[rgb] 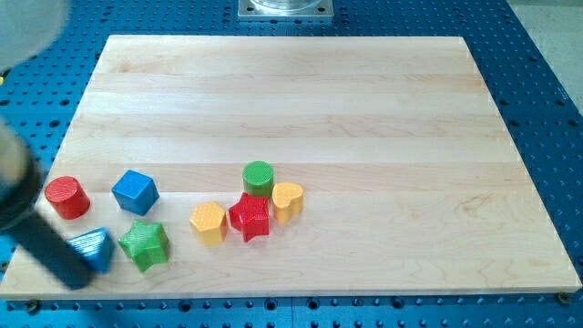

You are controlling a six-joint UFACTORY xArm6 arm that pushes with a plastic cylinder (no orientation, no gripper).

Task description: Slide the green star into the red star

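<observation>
The green star (144, 244) lies near the board's bottom left. The red star (249, 217) lies to its right, near the middle of the view's bottom. It touches a yellow hexagon (208, 222), a green cylinder (258, 178) and a yellow heart (287, 201). The yellow hexagon sits between the two stars. My rod comes in blurred from the view's left. My tip (76, 277) is at the board's bottom left corner, against a blue block (94, 248) that lies just left of the green star.
A red cylinder (66, 197) and a blue cube (135, 191) lie above the green star. The wooden board (291, 100) rests on a blue perforated table. The board's bottom edge is close below the blocks.
</observation>
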